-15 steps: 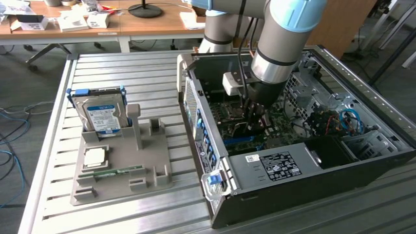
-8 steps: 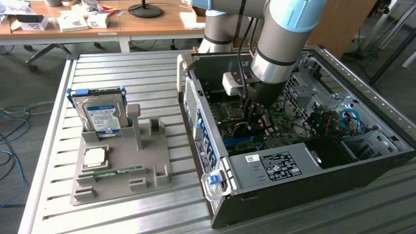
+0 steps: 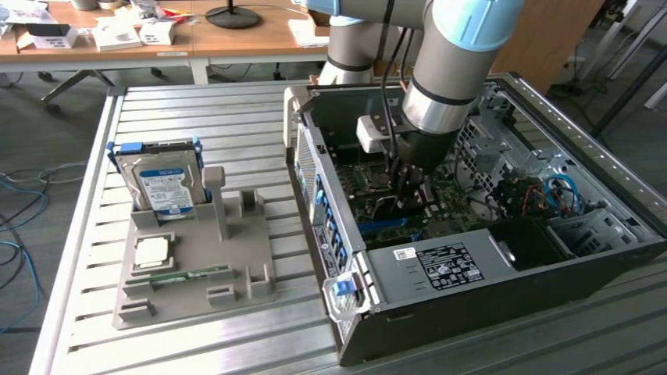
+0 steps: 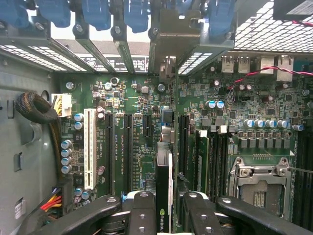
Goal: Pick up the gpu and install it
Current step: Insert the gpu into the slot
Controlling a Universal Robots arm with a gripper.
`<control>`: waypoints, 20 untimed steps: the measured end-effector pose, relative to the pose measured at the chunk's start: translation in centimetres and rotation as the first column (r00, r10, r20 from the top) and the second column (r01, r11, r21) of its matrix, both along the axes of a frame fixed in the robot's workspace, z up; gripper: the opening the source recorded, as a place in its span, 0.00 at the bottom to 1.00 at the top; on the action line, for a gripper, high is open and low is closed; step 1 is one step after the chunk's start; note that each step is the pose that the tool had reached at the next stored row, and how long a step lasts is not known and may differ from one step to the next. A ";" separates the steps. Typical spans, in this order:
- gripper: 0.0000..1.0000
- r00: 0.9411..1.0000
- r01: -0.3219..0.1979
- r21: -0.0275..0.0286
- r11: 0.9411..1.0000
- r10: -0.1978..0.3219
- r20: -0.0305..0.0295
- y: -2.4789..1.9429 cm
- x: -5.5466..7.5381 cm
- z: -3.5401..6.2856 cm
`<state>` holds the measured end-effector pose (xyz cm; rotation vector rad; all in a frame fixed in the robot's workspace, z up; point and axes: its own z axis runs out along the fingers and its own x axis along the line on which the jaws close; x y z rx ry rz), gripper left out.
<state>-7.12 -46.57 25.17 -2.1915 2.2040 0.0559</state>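
My gripper (image 3: pixel 410 190) reaches down into the open computer case (image 3: pixel 344 234), over the motherboard (image 3: pixel 448 195). In the wrist view the gpu (image 4: pixel 163 171) shows edge-on as a thin dark card between the two black fingers (image 4: pixel 142 213), and my gripper (image 4: pixel 166 215) is shut on it. The card stands upright over the green motherboard (image 4: pixel 142 103), between two long black slots (image 4: pixel 129 147). Its metal bracket (image 4: pixel 168 46) lies against the case's rear slot wall. Whether its lower edge sits in a slot is hidden.
On the table in the exterior view's left, a grey fixture (image 3: pixel 198 266) holds an upright hard drive (image 3: pixel 162 183), a square chip (image 3: pixel 153 251) and a green memory stick (image 3: pixel 187 275). Inside the case are a power supply (image 3: pixel 438 266), a white slot (image 4: pixel 89 147), a processor socket (image 4: pixel 259 186) and a cable bundle (image 4: pixel 36 107).
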 end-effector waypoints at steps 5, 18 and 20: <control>0.26 1.000 0.000 0.001 1.000 0.000 0.000 0.00 0.0 0.00; 0.26 1.000 0.000 0.002 1.000 0.000 0.000 0.00 0.0 -0.01; 0.26 1.000 0.000 0.002 1.000 0.000 0.000 0.00 0.0 -0.01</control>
